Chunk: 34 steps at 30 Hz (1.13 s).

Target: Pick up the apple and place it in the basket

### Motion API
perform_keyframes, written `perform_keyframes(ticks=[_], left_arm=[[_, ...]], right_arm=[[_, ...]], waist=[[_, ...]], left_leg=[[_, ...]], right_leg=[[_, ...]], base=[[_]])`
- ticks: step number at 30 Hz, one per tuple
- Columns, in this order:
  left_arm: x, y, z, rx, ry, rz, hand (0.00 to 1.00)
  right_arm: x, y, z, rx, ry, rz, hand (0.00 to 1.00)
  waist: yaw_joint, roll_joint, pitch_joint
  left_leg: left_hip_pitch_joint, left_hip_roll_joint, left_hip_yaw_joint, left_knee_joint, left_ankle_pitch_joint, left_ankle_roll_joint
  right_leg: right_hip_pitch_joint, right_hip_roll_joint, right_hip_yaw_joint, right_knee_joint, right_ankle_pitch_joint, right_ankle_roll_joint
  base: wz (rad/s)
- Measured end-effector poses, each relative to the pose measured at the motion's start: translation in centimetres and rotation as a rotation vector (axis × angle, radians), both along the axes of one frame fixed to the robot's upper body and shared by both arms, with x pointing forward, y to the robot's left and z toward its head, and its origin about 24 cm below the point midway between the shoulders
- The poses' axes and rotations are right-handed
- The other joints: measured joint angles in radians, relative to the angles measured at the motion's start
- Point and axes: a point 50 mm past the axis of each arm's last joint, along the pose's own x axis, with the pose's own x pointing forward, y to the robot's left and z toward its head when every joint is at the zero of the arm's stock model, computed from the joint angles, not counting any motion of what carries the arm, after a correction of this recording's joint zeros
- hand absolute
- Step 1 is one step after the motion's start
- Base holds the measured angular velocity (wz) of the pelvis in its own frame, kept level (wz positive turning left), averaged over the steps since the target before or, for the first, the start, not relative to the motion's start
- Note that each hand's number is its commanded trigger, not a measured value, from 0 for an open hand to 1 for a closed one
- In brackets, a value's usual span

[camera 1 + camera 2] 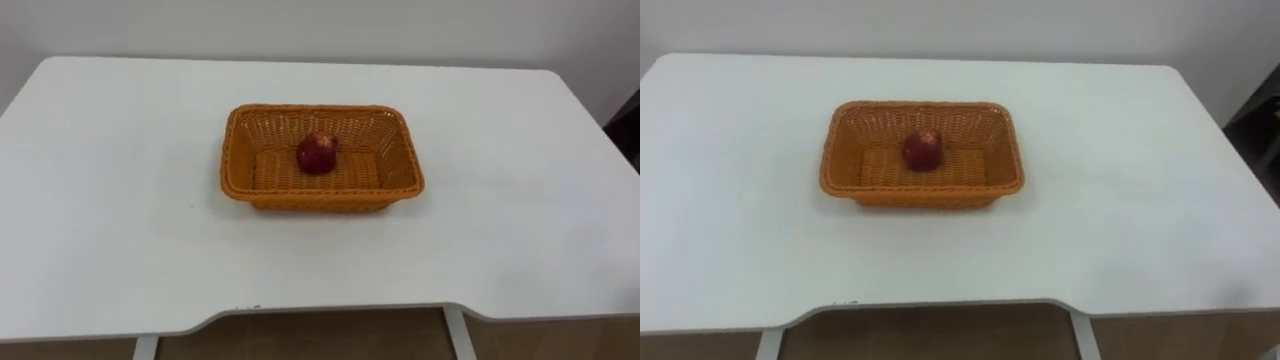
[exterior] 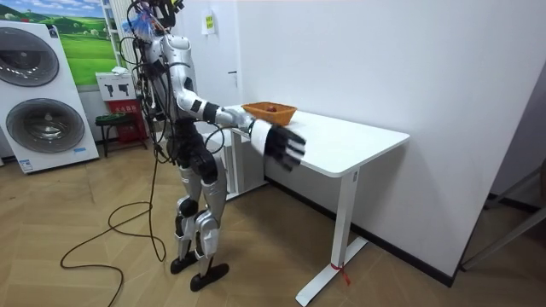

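A white table (image 1: 120,200) stands against a pale wall (image 2: 384,60). In the room view the robot stands upright at the table's long near edge, facing it. At about 9 o'clock from the robot, against the back wall, are two white front-loading washing machines (image 2: 47,98), with a small green stool (image 2: 109,124) beside them. In the eye views an orange wicker basket (image 1: 322,194) sits on the tabletop, a little toward 12 o'clock from the table's middle, with its long sides running from 9 to 3 o'clock. The red apple (image 1: 317,153) lies inside the basket, on the floor of it, slightly toward the 12 o'clock wall and apart from the side walls. The robot's right hand (image 2: 286,143) is stretched forward on a nearly level arm and hangs just off the table's near edge, well short of the basket. Its fingers look loosely spread and it carries nothing.
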Motion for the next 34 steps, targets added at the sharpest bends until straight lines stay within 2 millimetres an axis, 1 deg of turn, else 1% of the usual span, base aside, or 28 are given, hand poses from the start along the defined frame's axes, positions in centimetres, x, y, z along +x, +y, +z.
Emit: perform_keyframes(ticks=[1, 2, 3, 4, 6, 7, 9, 10, 11, 14, 15, 16, 18, 21, 22, 23, 24, 27, 30, 34], left_arm=[[0.0, 0.0, 0.0, 0.000, -0.001, 0.000, 0.00], [-0.1, -0.3, -0.1, 0.004, 0.002, 0.005, 0.00], [-0.3, -0.5, -0.2, -0.002, 0.009, 0.011, 0.00], [-0.3, -0.6, -0.2, -0.004, 0.009, 0.012, 0.00], [-0.7, -0.7, -0.2, -0.007, 0.015, 0.029, 0.00], [-0.9, -0.7, -0.2, -0.006, 0.019, 0.033, 0.00], [-1.1, -0.4, -0.1, 0.005, 0.033, 0.035, 0.00], [-1.2, -0.4, -0.2, 0.000, 0.037, 0.037, 0.00], [-1.3, -0.5, -0.2, -0.011, 0.042, 0.036, 0.00], [-1.4, -0.7, -0.3, -0.029, 0.049, 0.037, 0.00], [-1.5, -0.7, -0.3, -0.032, 0.053, 0.037, 0.00], [-1.6, -0.7, -0.3, -0.034, 0.057, 0.039, 0.00], [-1.7, -1.0, -0.4, -0.040, 0.067, 0.044, 0.00], [-2.4, -1.3, -0.6, -0.049, 0.103, 0.056, 0.00], [-2.5, -1.4, -0.7, -0.052, 0.113, 0.060, 0.00], [-2.8, -1.6, -0.8, -0.058, 0.130, 0.068, 0.00], [-3.0, -1.9, -0.9, -0.064, 0.144, 0.065, 0.00], [-2.8, -2.3, -1.1, -0.078, 0.164, 0.042, 0.00], [-2.3, -2.5, -1.2, -0.093, 0.159, 0.036, 0.00], [-1.7, -3.2, -1.5, -0.118, 0.166, 0.001, 0.00]], right_arm=[[-0.7, 0.2, -1.1, 0.053, 0.028, -0.022, 0.00], [-2.4, 0.9, -3.4, 0.163, 0.090, -0.063, 0.00], [-4.2, 1.7, -5.3, 0.273, 0.140, -0.107, 0.00], [-5.2, 2.2, -6.1, 0.324, 0.157, -0.127, 0.00], [-8.3, 4.3, -8.8, 0.511, 0.209, -0.195, 0.00], [-8.9, 4.8, -9.2, 0.546, 0.225, -0.200, 0.00], [-10.8, 6.7, -10.6, 0.657, 0.270, -0.187, 0.00], [-11.1, 7.1, -10.9, 0.681, 0.283, -0.175, 0.00], [-11.5, 7.7, -11.3, 0.722, 0.312, -0.133, 0.00], [-12.3, 9.1, -12.2, 0.823, 0.363, -0.025, 0.00], [-12.9, 9.7, -12.5, 0.858, 0.378, -0.004, 0.00], [-13.0, 10.0, -12.6, 0.875, 0.381, 0.006, 0.00], [-13.4, 10.8, -13.0, 0.934, 0.458, 0.116, 0.00], [-13.9, 11.5, -13.2, 0.989, 0.544, 0.225, 0.00], [-13.9, 11.5, -13.2, 0.994, 0.555, 0.243, 0.00], [-14.0, 11.6, -13.3, 1.002, 0.586, 0.284, 0.00], [-13.9, 11.7, -13.3, 1.008, 0.632, 0.336, 0.00], [-13.8, 12.1, -13.5, 1.027, 0.766, 0.483, 0.00], [-13.4, 12.3, -13.6, 1.027, 0.849, 0.592, 0.00], [-12.6, 12.4, -13.7, 1.020, 0.916, 0.714, 0.00]], waist=[[0.001, 0.001, -0.0008], [0.002, -0.002, 0.0004], [0.003, 0.005, -0.0011], [0.001, 0.007, -0.0015], [0.005, 0.017, -0.0011], [0.005, 0.019, -0.0008], [0.006, 0.020, 0.0000], [0.007, 0.021, 0.0004], [0.008, 0.023, 0.0026], [0.013, 0.018, 0.0045], [0.014, 0.014, 0.0059], [0.015, 0.013, 0.0058], [0.032, 0.014, 0.0064], [0.036, 0.017, 0.0076], [0.036, 0.019, 0.0088], [0.038, 0.025, 0.0133], [0.038, 0.030, 0.0172], [0.049, 0.043, 0.0185], [0.061, 0.046, 0.0190], [0.063, 0.047, 0.0187]], left_leg=[[0.001, 0.000, 0.000, 0.000, 0.000, 0.000], [0.002, 0.000, 0.002, -0.001, 0.000, 0.000], [0.002, 0.000, 0.001, -0.001, 0.000, 0.000], [0.002, 0.000, 0.001, -0.002, 0.000, 0.000], [0.001, 0.000, -0.001, -0.003, 0.000, 0.000], [0.001, 0.000, -0.001, -0.003, 0.000, 0.000], [0.001, 0.000, 0.001, -0.003, 0.000, -0.001], [0.001, 0.000, 0.004, -0.003, 0.000, -0.001], [0.001, 0.000, 0.007, -0.003, 0.000, -0.001], [0.006, -0.001, 0.009, -0.004, 0.000, -0.001], [0.012, -0.002, 0.009, -0.006, 0.000, 0.000], [0.015, -0.002, 0.009, -0.007, 0.000, 0.000], [0.020, -0.002, 0.010, -0.014, 0.000, 0.000], [0.023, -0.001, 0.006, -0.011, 0.000, 0.000], [0.026, -0.001, 0.005, -0.011, 0.000, 0.000], [0.032, -0.001, 0.003, -0.013, 0.000, 0.000], [0.036, -0.001, 0.001, -0.015, 0.000, 0.000], [0.040, -0.001, 0.002, -0.024, 0.000, 0.000], [0.044, -0.001, 0.003, -0.023, 0.000, 0.000], [0.044, -0.001, 0.007, -0.019, 0.000, 0.000]], right_leg=[[0.000, 0.000, 0.000, 0.000, 0.000, 0.000], [0.000, 0.002, 0.009, 0.002, 0.000, 0.000], [0.001, 0.001, 0.008, 0.002, 0.000, 0.000], [0.001, 0.001, 0.007, 0.002, 0.000, 0.000], [-0.001, 0.001, 0.006, 0.002, 0.000, 0.000], [-0.002, 0.001, 0.006, 0.003, -0.001, 0.000], [-0.009, 0.001, 0.009, 0.014, -0.005, -0.002], [-0.010, 0.001, 0.011, 0.014, -0.005, -0.002], [-0.011, 0.001, 0.017, 0.013, -0.005, -0.002], [-0.010, 0.001, 0.021, 0.011, -0.004, -0.002], [-0.009, 0.001, 0.021, 0.011, -0.005, -0.001], [-0.008, 0.001, 0.021, 0.011, -0.005, -0.001], [0.001, 0.007, 0.023, 0.009, -0.005, 0.000], [0.004, 0.007, 0.018, 0.009, -0.005, 0.000], [0.006, 0.007, 0.018, 0.008, -0.005, 0.000], [0.011, 0.003, 0.015, 0.008, -0.005, 0.000], [0.014, 0.002, 0.016, 0.009, -0.005, 0.000], [0.018, 0.002, 0.016, 0.009, -0.005, 0.000], [0.022, 0.002, 0.015, 0.010, -0.006, 0.000], [0.022, 0.002, 0.016, 0.011, -0.006, 0.000]], base=[[0.00], [0.00], [0.00], [0.03], [0.00], [-0.04], [-0.05], [-0.08], [-0.09], [-0.04], [0.00], [0.00], [-0.02], [0.03], [0.04], [0.04], [0.04], [0.00], [0.00], [-0.03]])
